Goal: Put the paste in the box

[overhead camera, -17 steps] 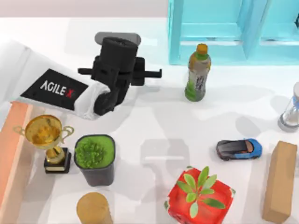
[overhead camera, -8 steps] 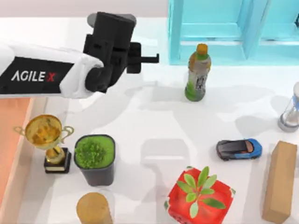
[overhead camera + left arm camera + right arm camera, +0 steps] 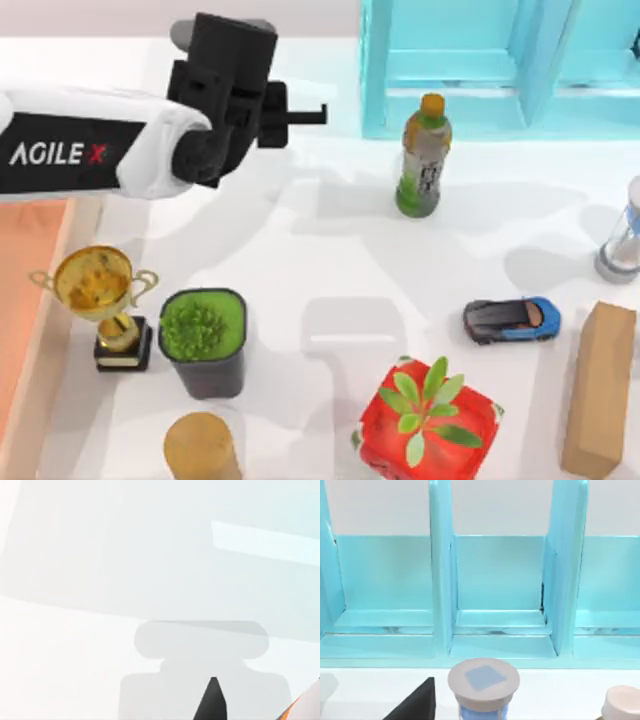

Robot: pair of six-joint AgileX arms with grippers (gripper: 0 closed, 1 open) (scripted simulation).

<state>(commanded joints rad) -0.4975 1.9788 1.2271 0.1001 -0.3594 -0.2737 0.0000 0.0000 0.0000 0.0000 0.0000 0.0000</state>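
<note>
Top view: my left gripper (image 3: pixel 300 113), finger state indiscernible, sits upper left; I should carry leftward over the box (image 3: pixel 30 290).

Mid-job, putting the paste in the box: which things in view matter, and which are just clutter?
Job: box at the table's left edge; left gripper over the far left.

Lying about: drink bottle, trophy, grass pot, toy car, red plant box, wooden block, cyan shelf; right gripper idle, facing the shelf.
</note>
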